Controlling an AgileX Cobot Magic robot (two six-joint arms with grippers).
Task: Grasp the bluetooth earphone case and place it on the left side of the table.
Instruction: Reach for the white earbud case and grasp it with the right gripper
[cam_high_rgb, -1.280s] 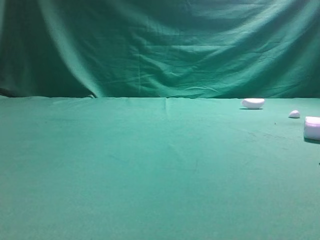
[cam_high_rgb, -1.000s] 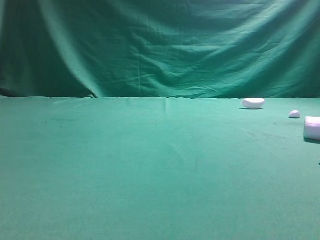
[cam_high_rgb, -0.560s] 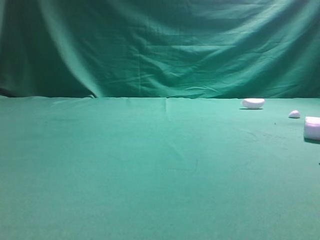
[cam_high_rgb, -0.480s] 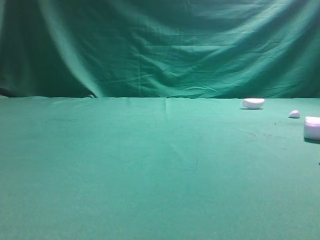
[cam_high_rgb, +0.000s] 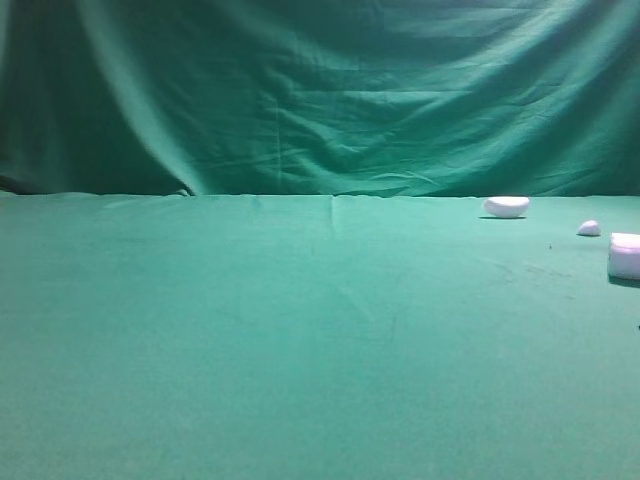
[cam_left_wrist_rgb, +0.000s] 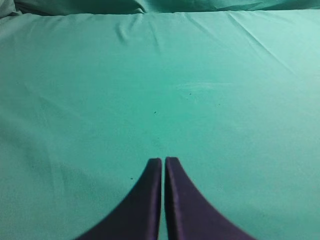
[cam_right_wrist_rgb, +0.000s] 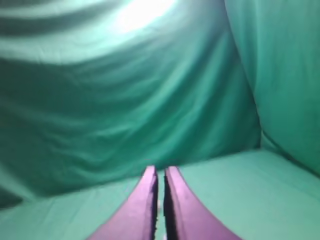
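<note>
A white half-oval bowl-like piece (cam_high_rgb: 506, 206) lies near the table's far edge, toward the right; a tiny white pebble (cam_high_rgb: 589, 228) sits nearer the right edge; a green draped backdrop (cam_high_rgb: 320, 95) hangs behind

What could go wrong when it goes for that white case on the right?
The smooth white rounded earphone case sits at the picture's right edge, partly cut off, so aiming may suffer. A white bowl-like piece and a tiny white pebble lie nearby and could be mistaken for it. Both hands, left and right, are shut and must open first.
</note>
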